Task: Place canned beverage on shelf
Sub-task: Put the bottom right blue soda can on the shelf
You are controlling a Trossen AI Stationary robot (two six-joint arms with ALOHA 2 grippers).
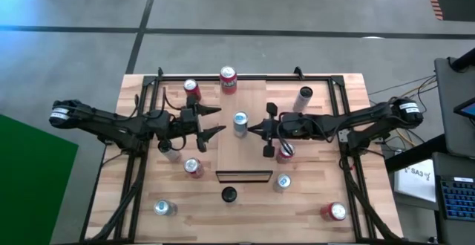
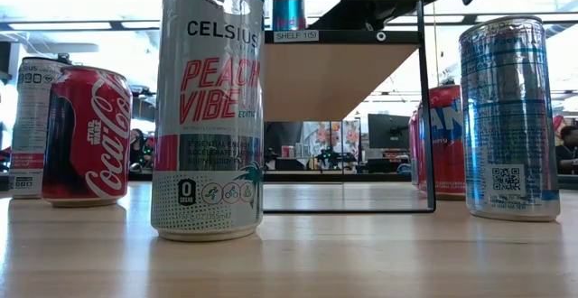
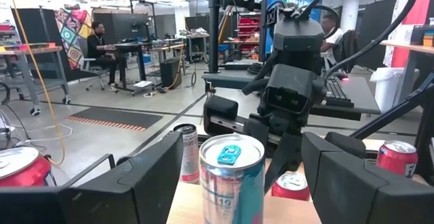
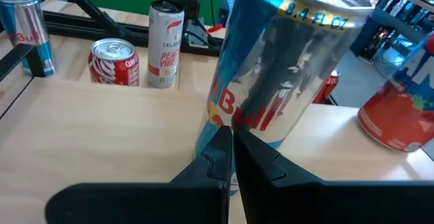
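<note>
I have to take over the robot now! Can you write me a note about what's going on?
Left gripper: open, facing the Red Bull can on the shelf, not gripping it.
Right gripper: shut, empty, its tip by the same can from the other side.
Done: that one can stands upright on the shelf.
Left: probably back both arms away; other cans wait on the table.

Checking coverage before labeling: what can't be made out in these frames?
- Low view: the shelf top is edge-on; the base of the can on it is hidden behind the shelf edge.
- Right wrist view: the Red Bull can base is hidden by the right gripper.
- Left wrist view: the left gripper fingertips are cut off.
</note>
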